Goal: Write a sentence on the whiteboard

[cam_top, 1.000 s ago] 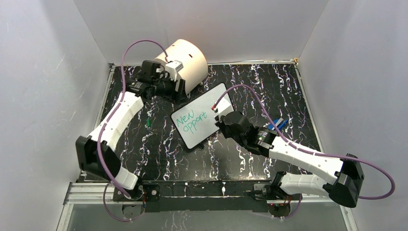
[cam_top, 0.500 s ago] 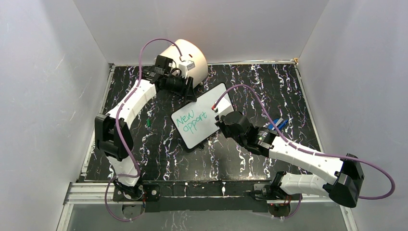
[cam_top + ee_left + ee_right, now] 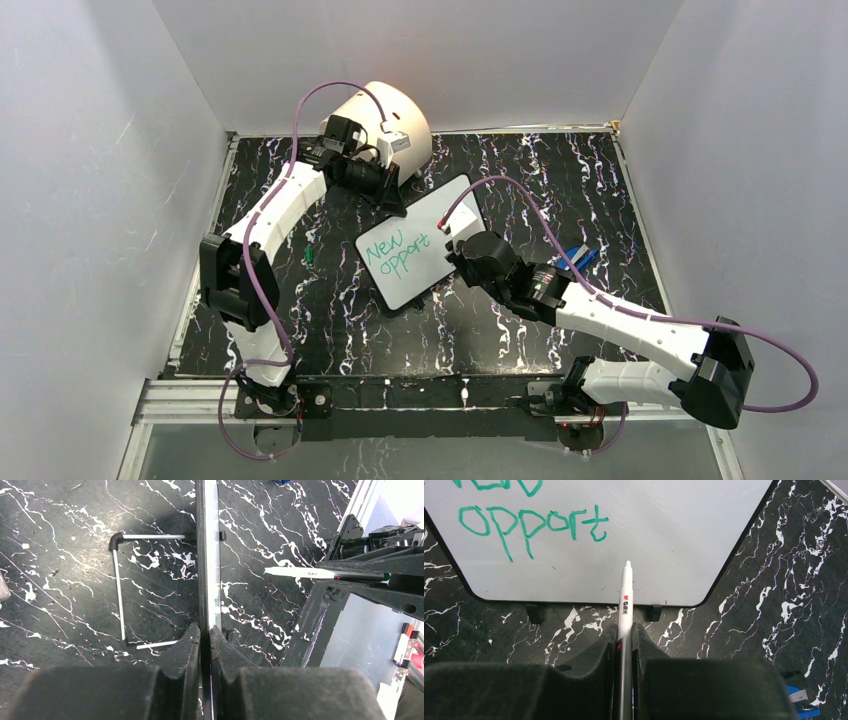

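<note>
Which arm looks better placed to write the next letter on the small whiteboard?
Right: the right gripper is shut on the marker, tip aimed at the whiteboard just past the green lettering. The left gripper is clamped on the board's edge.

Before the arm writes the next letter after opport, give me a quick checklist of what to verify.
1. Grip on the board: the left gripper is shut on the whiteboard edge: ok.
2. Pen hold: the marker is clamped in the right gripper, tip toward the board: ok.
3. Tip position: it sits right of the last letter of the sentence: ok.
4. Tip touching the board surface: cannot tell.
5. Blank space right of "opport" for more letters: ok.
6. Support: the wire stand is folded out behind the board: ok.
</note>
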`<state>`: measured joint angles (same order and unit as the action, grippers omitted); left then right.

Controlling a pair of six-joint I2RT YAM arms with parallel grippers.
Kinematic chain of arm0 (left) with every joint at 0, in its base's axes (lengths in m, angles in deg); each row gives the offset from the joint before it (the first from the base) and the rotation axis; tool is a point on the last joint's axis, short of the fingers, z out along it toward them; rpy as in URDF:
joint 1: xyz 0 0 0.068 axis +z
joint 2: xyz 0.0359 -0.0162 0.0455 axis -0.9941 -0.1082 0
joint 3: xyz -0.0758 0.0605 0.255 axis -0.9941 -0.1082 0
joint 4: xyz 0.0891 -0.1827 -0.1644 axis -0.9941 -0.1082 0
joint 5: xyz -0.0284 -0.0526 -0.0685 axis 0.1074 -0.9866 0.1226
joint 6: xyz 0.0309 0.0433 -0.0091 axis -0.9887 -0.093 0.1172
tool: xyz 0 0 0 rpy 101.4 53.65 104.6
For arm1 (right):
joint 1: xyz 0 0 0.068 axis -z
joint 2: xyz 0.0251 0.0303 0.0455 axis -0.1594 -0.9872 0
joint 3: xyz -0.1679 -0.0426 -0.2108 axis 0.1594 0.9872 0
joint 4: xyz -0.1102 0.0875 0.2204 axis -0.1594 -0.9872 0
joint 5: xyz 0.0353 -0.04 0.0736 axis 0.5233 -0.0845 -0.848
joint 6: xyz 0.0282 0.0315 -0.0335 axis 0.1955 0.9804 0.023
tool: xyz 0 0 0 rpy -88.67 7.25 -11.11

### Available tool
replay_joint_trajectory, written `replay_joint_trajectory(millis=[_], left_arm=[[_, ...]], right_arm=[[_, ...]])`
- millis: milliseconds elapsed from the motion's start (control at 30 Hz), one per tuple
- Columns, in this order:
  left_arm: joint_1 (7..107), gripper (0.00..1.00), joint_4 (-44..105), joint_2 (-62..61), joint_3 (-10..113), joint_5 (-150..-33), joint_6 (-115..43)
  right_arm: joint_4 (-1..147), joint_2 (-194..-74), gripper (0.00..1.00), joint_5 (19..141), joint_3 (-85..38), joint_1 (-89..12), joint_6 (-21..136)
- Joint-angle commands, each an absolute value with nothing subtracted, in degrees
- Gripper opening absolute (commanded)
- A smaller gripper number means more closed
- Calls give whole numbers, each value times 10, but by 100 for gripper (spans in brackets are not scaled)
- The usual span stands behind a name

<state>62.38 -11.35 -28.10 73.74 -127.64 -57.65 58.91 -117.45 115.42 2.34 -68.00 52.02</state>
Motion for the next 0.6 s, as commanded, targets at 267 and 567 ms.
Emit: replay_joint_trajectory(millis=[267,567], left_arm=[[622,0,-190,-288,758,-1288,-639],[622,0,-177,-279,742,-1269,-630]], right_arm=[[616,-1184,0,1134,-4,-678,517],[615,-1191,0,1142,-4,-689,521]])
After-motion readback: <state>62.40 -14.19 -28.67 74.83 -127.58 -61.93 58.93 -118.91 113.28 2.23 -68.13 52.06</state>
